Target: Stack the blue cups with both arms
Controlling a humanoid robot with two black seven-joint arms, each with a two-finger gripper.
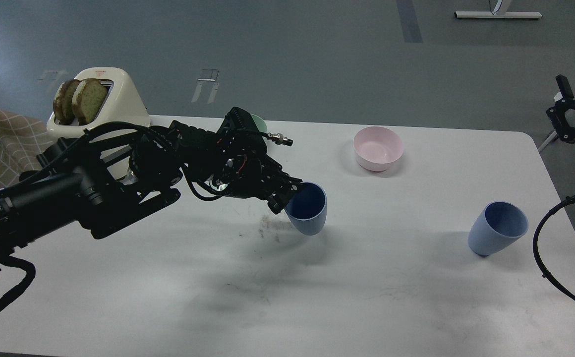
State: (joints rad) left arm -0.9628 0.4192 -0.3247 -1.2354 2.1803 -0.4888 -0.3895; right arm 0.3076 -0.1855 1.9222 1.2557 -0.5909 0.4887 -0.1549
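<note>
Two matte blue cups are on the white table [416, 297]. My left gripper [287, 194] is shut on the near rim of the middle blue cup [310, 210], one finger inside and one outside. The cup tilts, and its shadow lies apart from it on the table below. The second blue cup [498, 228] stands upright at the right, free of any gripper. Black parts of my right arm [565, 116] show beyond the table's right edge, away from both cups. Its fingers cannot be told apart.
A pink bowl [378, 148] stands at the back middle. A mint-green bowl [259, 122] is mostly hidden behind my left wrist. A cream toaster [114, 99] with toast slices sits at the back left. A black cable [547, 258] loops at the right edge.
</note>
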